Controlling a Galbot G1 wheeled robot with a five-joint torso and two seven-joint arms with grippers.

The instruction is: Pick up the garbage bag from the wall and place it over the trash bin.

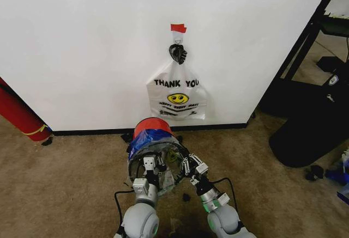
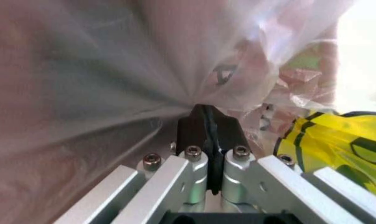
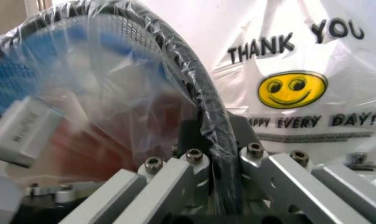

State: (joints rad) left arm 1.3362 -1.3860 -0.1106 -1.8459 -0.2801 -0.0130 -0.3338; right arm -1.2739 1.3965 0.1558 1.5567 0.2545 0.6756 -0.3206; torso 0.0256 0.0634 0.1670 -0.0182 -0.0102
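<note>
We recorded the plain white wall (image 1: 82, 42) with an opaque white "THANK YOU" smiley bag (image 1: 177, 97) hanging on its hook, and at its foot the small round dark trash bin (image 1: 154, 156), lying tilted with its red bottom toward the wall. The thin translucent garbage bag (image 1: 146, 140) with blue rim patches lay over the bin's mouth.

The left gripper (image 2: 206, 126) was clenched on gathered film and the right gripper (image 3: 208, 140) pinched film against the bin's rim. We judged that uneven pulling could tear the plastic or roll the bin.

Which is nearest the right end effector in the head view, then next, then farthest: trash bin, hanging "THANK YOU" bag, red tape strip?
1. Trash bin, at the right end effector.
2. "THANK YOU" bag, on the wall beyond.
3. Red tape strip, highest up.
</note>
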